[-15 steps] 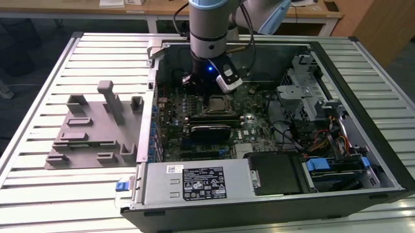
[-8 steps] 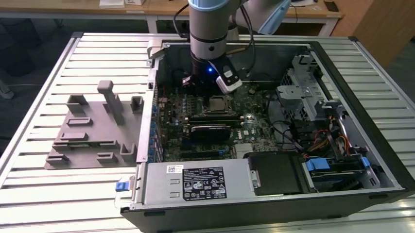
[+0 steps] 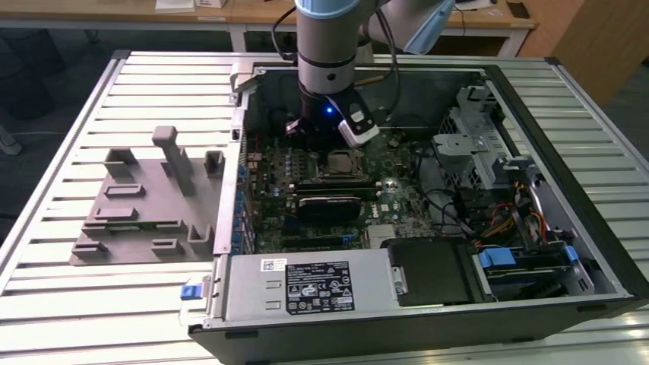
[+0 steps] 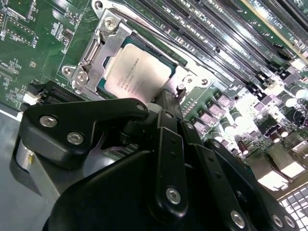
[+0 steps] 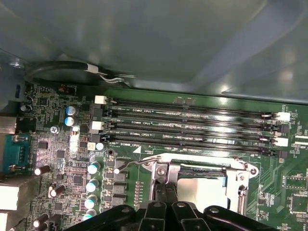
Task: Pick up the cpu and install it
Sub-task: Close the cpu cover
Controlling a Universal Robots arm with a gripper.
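The cpu (image 4: 137,74) lay seated in its socket on the motherboard (image 3: 396,198), silver top up, with a metal frame (image 4: 98,45) around it. The second wrist view showed most of that top. In the first wrist view only a pale patch of it (image 5: 207,190) appeared inside the frame, along with the thin wire lever (image 5: 132,162) beside the socket.

The gripper (image 4: 166,98) hung just over the socket's edge. Its fingers (image 5: 160,192) were together with nothing between them, and its black linkage hid the near part of the socket in both wrist views.

The memory slots (image 5: 192,125) ran alongside the socket. The exterior view alone took in the open computer case (image 3: 609,251), the black module (image 3: 330,204) in front of the socket, the power supply box (image 3: 304,285), and the grey holder block (image 3: 142,205) on the slatted worktop (image 3: 61,289) at that view's left.
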